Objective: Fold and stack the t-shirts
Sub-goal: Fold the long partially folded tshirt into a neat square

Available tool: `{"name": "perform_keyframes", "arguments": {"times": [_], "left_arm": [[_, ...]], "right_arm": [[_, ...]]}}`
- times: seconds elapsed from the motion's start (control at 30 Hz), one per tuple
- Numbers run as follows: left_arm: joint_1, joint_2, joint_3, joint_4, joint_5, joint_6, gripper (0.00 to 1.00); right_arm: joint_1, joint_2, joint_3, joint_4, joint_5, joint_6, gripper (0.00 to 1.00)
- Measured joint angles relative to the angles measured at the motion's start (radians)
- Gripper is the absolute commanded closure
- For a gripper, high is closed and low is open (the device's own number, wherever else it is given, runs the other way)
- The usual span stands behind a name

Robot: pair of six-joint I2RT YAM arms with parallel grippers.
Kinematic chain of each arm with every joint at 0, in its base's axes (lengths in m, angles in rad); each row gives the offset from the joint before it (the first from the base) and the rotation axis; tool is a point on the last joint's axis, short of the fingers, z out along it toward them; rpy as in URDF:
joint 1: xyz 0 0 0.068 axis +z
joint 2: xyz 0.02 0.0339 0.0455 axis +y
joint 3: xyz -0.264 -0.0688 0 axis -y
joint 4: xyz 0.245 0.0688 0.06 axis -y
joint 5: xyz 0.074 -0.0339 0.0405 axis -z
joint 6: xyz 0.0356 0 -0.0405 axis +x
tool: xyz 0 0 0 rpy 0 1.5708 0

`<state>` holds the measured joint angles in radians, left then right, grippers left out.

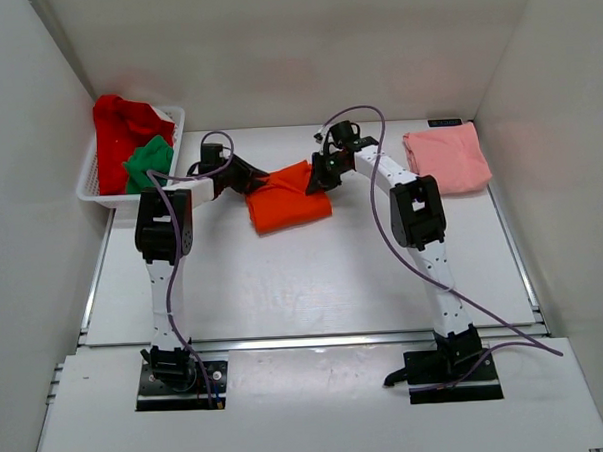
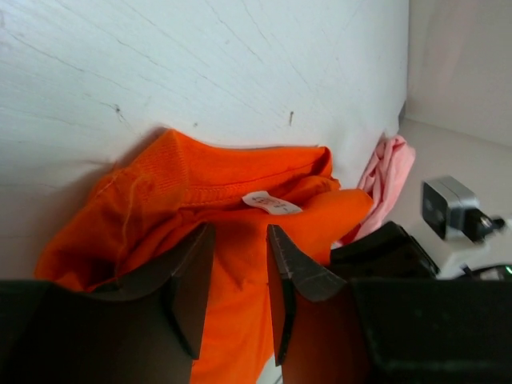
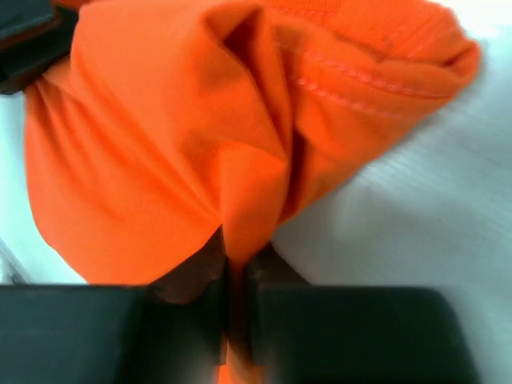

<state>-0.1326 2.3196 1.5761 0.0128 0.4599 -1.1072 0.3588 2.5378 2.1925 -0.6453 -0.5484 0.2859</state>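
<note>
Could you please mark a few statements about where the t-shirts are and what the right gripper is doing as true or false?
1. The orange t-shirt lies in the white basket. False: it lies on the table, outside the basket.
2. The right gripper is pinched on a fold of the orange t-shirt. True.
3. The pink t-shirt lies folded at the far right of the table. True.
4. The green t-shirt is stacked on the pink t-shirt. False: it sits in the white basket, next to the red t-shirt.
</note>
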Motion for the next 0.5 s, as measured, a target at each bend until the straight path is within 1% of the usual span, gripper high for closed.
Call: {"name": "perform_keyframes", "arguments": {"times": [0.1,0.17,0.27,0.37,0.5], "left_arm": [[0.003,-0.013,-0.01,0.011,0.021,-0.016,0.55],[0.008,-0.033,-0.021,0.022,0.035,-0.029,0.54],[0.023,-0.089,-0.055,0.049,0.064,-0.056,0.54],[0.04,-0.177,-0.107,0.081,0.092,-0.078,0.54],[0.062,-0.377,-0.275,0.155,0.113,-0.098,0.54]], "right_arm": [[-0.022,0.042,0.06,-0.032,-0.058,-0.001,1.0],[-0.03,0.055,0.087,-0.057,-0.07,-0.012,1.0],[-0.033,0.043,0.093,-0.075,-0.02,-0.055,0.99],[-0.036,-0.005,0.066,-0.08,0.061,-0.108,1.0],[-0.061,-0.126,0.028,-0.085,0.145,-0.194,1.0]]}}
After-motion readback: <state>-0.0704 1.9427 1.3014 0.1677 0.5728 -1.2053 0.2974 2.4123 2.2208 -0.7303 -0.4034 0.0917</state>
